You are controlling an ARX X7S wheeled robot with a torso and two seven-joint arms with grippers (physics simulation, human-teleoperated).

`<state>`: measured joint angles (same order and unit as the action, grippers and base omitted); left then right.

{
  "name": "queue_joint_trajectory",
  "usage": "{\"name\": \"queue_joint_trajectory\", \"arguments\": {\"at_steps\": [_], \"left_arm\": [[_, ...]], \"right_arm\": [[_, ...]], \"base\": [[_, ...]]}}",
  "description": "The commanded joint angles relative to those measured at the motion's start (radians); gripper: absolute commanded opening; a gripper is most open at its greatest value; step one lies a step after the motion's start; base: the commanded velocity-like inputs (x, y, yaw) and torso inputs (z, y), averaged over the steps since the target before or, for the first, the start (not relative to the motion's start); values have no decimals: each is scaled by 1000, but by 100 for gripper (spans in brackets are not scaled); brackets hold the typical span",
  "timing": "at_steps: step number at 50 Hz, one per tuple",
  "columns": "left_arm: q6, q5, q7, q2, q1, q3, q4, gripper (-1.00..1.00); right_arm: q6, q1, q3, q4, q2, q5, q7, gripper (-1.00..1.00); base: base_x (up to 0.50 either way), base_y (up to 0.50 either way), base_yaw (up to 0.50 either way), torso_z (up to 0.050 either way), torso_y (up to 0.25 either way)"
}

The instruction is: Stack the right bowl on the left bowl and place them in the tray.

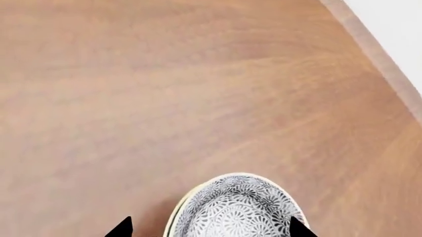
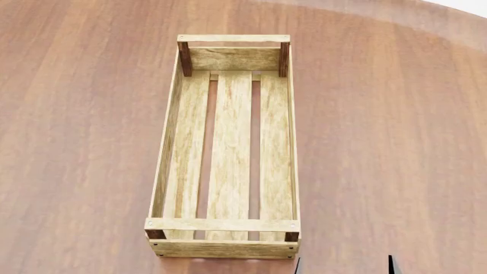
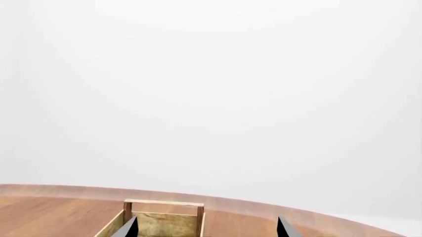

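On the left, the left wrist view shows one bowl, grey-white with a fine net-like pattern and a pale rim, standing on the brown wooden table. Its near part is cut off by the picture's edge. The left gripper shows only as two dark fingertips, one on each side of the bowl and spread wider than it; neither tip can be seen touching the rim, and nothing is held. Beyond the bowl the table is bare up to its edge, which runs slantwise across one corner with white ground past it. The head view does not show this bowl or the left arm at all, and no second bowl appears in any view.

In the middle of the head view the tray lies lengthwise, running away from the robot, with its three floor slats bare and dark posts at its corners. Bare table lies broad on both its long sides and beyond its far end, up to the curved far edge.

To the right, just past the tray's near right corner, two dark tips of the right gripper rise from the bottom edge of the head view, set apart with nothing between them. The right wrist view, mostly white background, shows the tips apart, the tray's end low between them, partly cut off.
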<state>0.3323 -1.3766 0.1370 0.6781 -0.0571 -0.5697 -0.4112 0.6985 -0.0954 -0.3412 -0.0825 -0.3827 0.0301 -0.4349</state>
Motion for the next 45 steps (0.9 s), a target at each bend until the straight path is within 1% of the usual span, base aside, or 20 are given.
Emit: {"name": "queue_joint_trajectory", "arguments": {"at_steps": [1, 38, 45], "left_arm": [[21, 38, -19, -19, 9, -5, -24, 100], [3, 95, -48, -36, 62, 54, -100, 100], [-2, 111, -38, -38, 64, 66, -92, 100]], "right_arm": [[-3, 0, 18, 1, 16, -17, 14, 100], [-1, 3, 9, 8, 10, -15, 7, 100], [-6, 3, 9, 2, 7, -14, 5, 100]], "base": [[0, 0, 0, 0, 0], [0, 0, 0, 0, 0], [0, 0, 0, 0, 0]]}}
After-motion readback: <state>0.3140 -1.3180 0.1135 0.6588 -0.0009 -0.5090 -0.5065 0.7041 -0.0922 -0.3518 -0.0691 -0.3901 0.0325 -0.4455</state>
